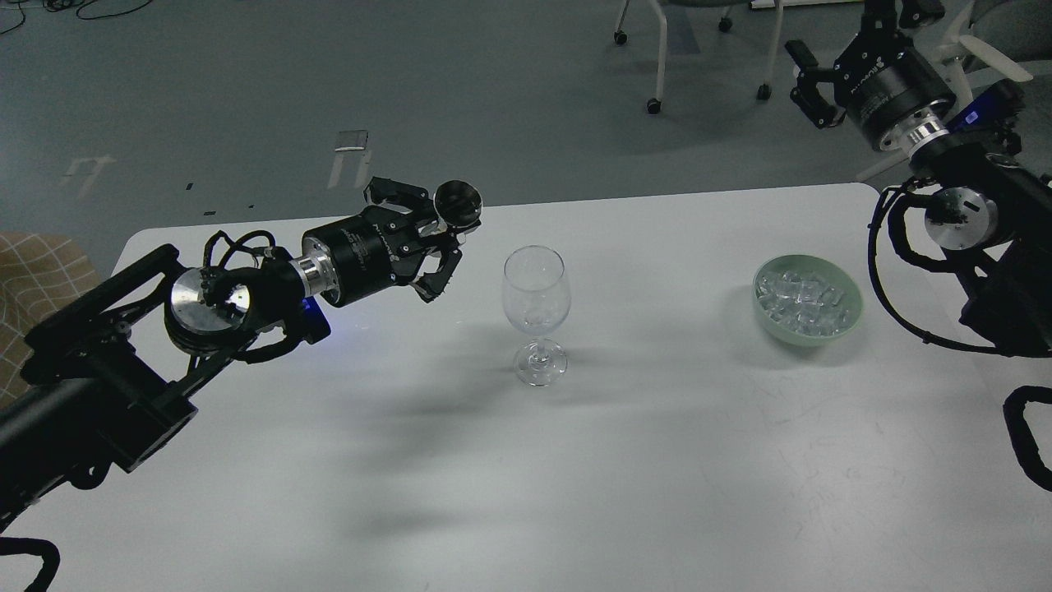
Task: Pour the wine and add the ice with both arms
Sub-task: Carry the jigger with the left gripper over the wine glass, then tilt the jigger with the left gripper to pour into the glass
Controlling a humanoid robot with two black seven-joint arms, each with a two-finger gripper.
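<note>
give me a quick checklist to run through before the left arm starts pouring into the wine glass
1. Clear stemmed wine glass upright on the white table: ok.
2. Left gripper holding a small dark round-mouthed container: ok; the hold looks secure, but finger contact is hard to see.
3. Container over the glass: not ok; it sits left of the rim.
4. Liquid in the container: cannot tell.
5. Pale green bowl of clear ice cubes apart from the glass: ok.
6. Right gripper away from the glass: ok, raised beyond the table's far right corner.
</note>
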